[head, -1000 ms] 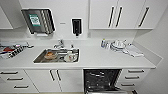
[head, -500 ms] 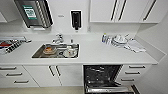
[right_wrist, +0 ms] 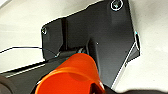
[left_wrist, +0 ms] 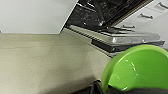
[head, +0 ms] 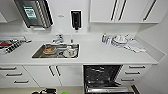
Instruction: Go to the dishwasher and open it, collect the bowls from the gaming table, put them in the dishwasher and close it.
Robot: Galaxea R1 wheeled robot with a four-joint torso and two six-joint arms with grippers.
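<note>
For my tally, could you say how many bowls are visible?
2: a bright green round bowl in the left wrist view, an orange round bowl in the right wrist view; the steel sink may hide more.

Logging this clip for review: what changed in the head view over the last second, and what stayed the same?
The whole picture shifted: the camera moved closer, so the sink and the open dishwasher sit higher and slightly larger in the head view. That is the robot's motion, not the things'. Nothing was visibly taken hold of or let go. The dishwasher stays open, the dishes stay on the counter, and the items in the sink are unchanged.
</note>
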